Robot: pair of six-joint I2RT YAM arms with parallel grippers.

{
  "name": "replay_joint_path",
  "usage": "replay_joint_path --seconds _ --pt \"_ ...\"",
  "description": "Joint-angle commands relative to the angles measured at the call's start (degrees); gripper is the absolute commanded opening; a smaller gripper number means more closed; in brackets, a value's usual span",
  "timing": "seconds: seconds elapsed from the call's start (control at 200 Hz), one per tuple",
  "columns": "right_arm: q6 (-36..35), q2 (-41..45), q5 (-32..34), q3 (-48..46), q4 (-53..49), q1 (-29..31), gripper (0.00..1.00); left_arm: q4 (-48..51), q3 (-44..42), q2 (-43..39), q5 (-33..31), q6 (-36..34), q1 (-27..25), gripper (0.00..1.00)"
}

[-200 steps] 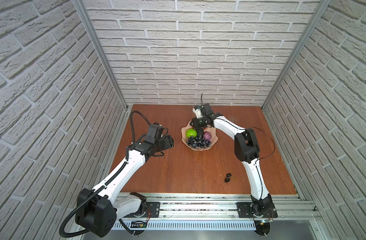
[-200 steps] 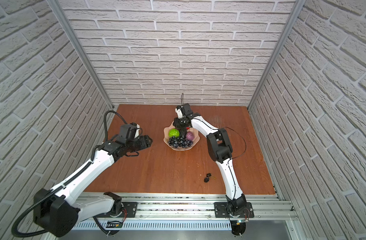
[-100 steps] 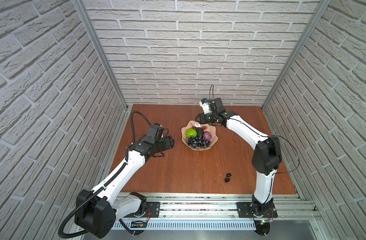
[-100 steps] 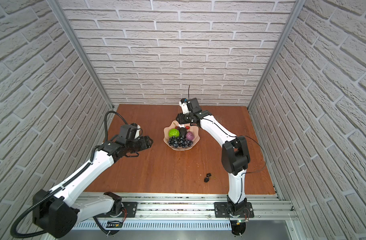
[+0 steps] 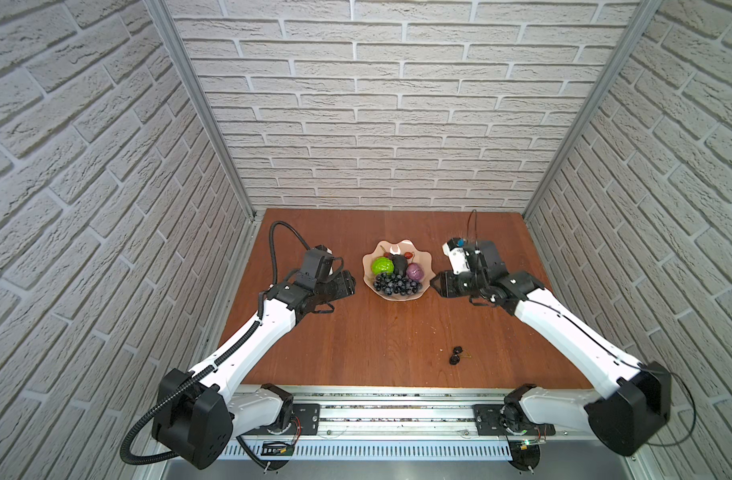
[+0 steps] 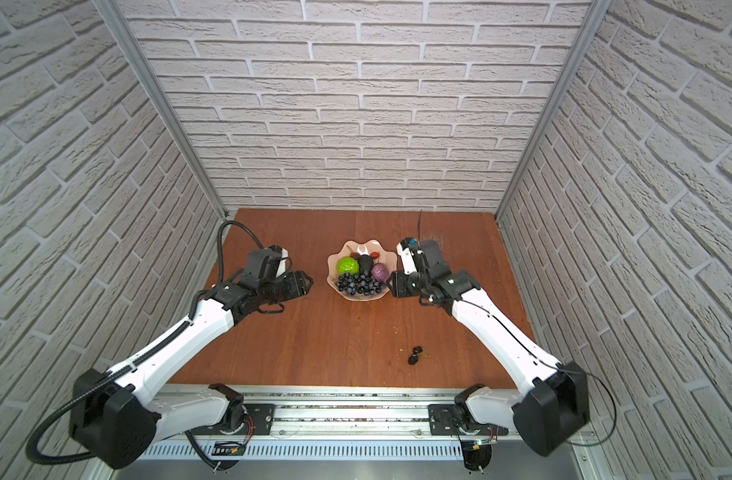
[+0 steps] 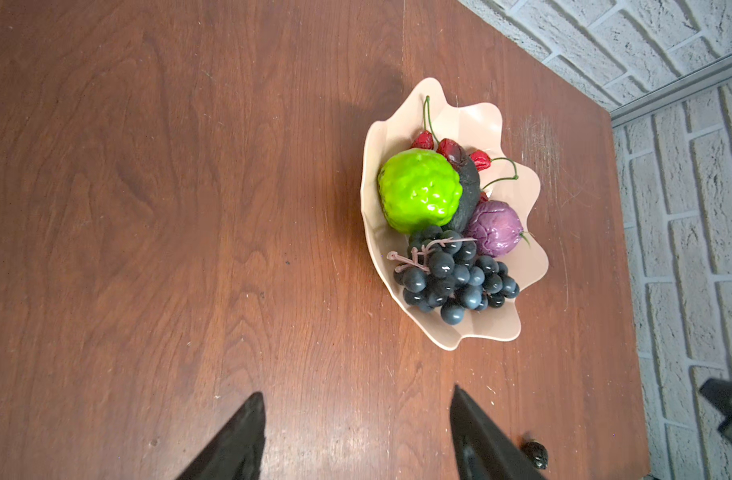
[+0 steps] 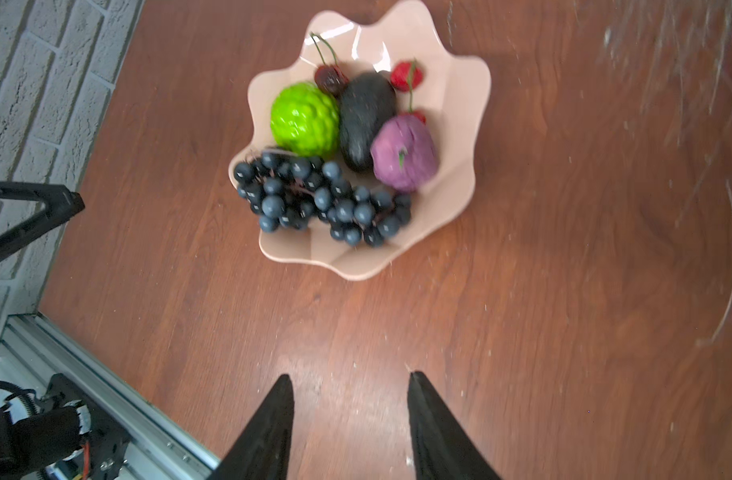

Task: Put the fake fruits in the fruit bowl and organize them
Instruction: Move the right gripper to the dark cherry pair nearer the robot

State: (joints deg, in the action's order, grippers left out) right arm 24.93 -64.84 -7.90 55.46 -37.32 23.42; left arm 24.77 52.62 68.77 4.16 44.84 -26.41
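Pale pink scalloped fruit bowl (image 5: 423, 258), upper centre of both top views on the brown wooden table (image 5: 356, 332), holding: dark blue-black grape bunch (image 5: 395, 283) along its near edge, bumpy lime-green ball (image 5: 382, 265) at left, black avocado (image 5: 399, 263) mid-bowl, small bumpy purple fruit (image 5: 414, 272) at right, small red stemmed cherries and a stemmed dark red cherry (image 8: 330, 79) at the far side. Dark stemmed cherries (image 5: 455, 356), one pair, lie on bare table lower right of centre, well apart from the bowl. Left gripper (image 5: 351, 283), left of the bowl, and right gripper (image 5: 435, 285), right of it: jaws parted, nothing between them.
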Motion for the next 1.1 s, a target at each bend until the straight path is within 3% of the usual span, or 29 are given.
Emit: replay_joint_path --seconds 0.0,0.12,0.515,0.67,0.82,1.095 --pt "8.97 5.54 4.4 -5.43 -4.68 0.17 0.51 -3.33 -1.19 0.68 0.14 0.42 -0.41 0.7" --pt "12.32 11.39 7.36 -10.73 -8.09 -0.01 0.55 -4.44 -1.86 0.99 -0.51 0.04 -1.21 0.7" --pt "23.72 21.24 5.94 -23.3 -15.35 -1.13 0.68 -9.2 -3.44 1.45 -3.71 1.47 -3.45 0.7" --pt "26.19 23.85 1.94 -27.39 -13.68 -5.11 0.69 -9.21 -3.86 1.79 -3.79 1.66 -3.51 0.71" --pt "28.76 25.31 -5.0 -32.57 -9.01 -9.37 0.65 -9.49 -2.75 3.19 -2.37 0.78 -3.61 0.71" --pt "30.32 25.63 -9.98 -37.67 -4.38 -13.71 0.62 -9.65 -1.35 5.48 -1.53 0.53 -3.64 0.71"
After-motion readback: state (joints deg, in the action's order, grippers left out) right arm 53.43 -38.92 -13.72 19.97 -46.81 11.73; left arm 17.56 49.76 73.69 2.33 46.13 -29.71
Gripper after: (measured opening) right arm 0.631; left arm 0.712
